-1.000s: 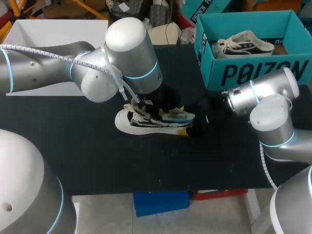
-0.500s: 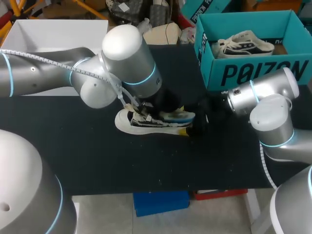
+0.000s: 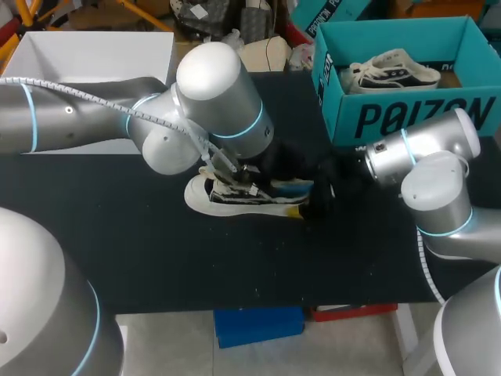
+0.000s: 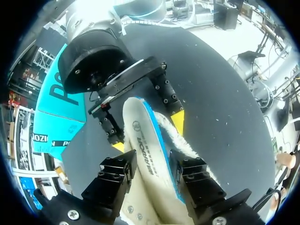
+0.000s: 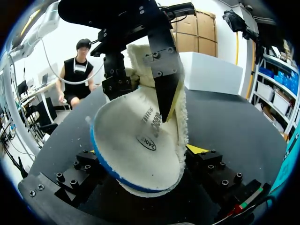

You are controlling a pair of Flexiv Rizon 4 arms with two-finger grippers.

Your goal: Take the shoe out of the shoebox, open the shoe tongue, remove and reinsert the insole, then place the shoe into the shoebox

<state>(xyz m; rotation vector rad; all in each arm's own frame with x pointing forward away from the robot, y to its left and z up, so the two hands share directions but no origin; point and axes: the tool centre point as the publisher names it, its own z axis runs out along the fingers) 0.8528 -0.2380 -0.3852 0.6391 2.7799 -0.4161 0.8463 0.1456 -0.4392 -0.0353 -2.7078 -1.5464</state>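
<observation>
The shoe lies out of the shoebox on the surface. The left gripper is clamped on the half-out insole; I cannot tell the right gripper's hold. Reseating and boxing look left to do

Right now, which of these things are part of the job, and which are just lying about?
Job: shoe, insole, teal shoebox.
Lying about: second shoe inside the shoebox, white box.
</observation>
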